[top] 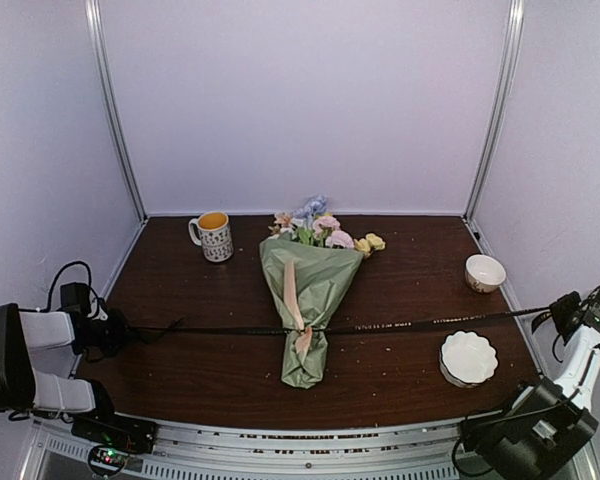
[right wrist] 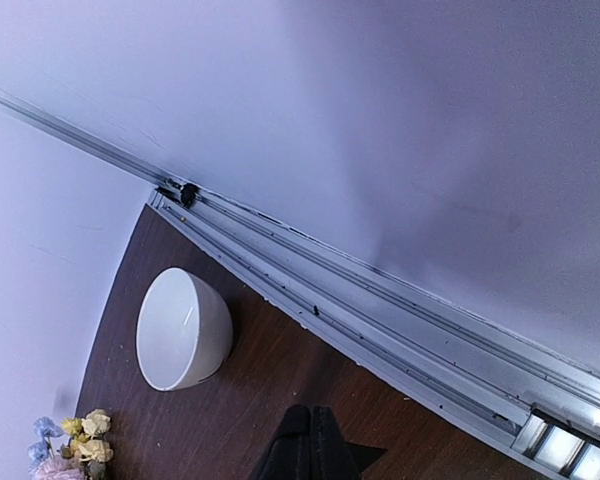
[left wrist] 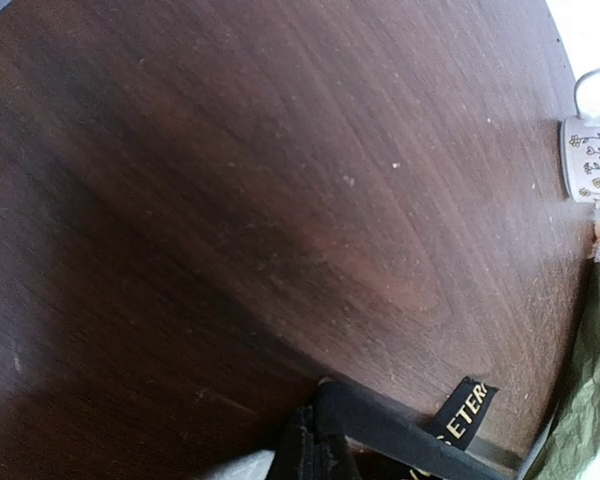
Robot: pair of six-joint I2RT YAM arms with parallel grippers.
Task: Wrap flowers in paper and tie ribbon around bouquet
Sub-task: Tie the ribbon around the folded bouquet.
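Observation:
The bouquet [top: 313, 300] lies mid-table, a cone of green paper [top: 325, 275] with its narrow end toward me. Pastel flowers [top: 325, 232] stick out of the far, wide end. A black ribbon [top: 410, 324] stretches taut across the cone's lower part, from one arm to the other. At the left edge my left gripper [top: 120, 332] is shut on the ribbon's end. In the left wrist view the gripper [left wrist: 318, 415] pinches the lettered ribbon [left wrist: 465, 412], with the paper [left wrist: 590, 380] at the right. My right gripper [top: 555, 312] is shut on the other end, and the right wrist view shows the gripper [right wrist: 310, 415] pressed together with a ribbon tip [right wrist: 365, 458] beside it.
A white mug [top: 214, 236] with an orange inside stands at the back left of the bouquet. A small white bowl [top: 485, 272] sits at the right, near the metal side rail [right wrist: 380, 310]. A scalloped white dish [top: 469, 357] lies nearer me on the right.

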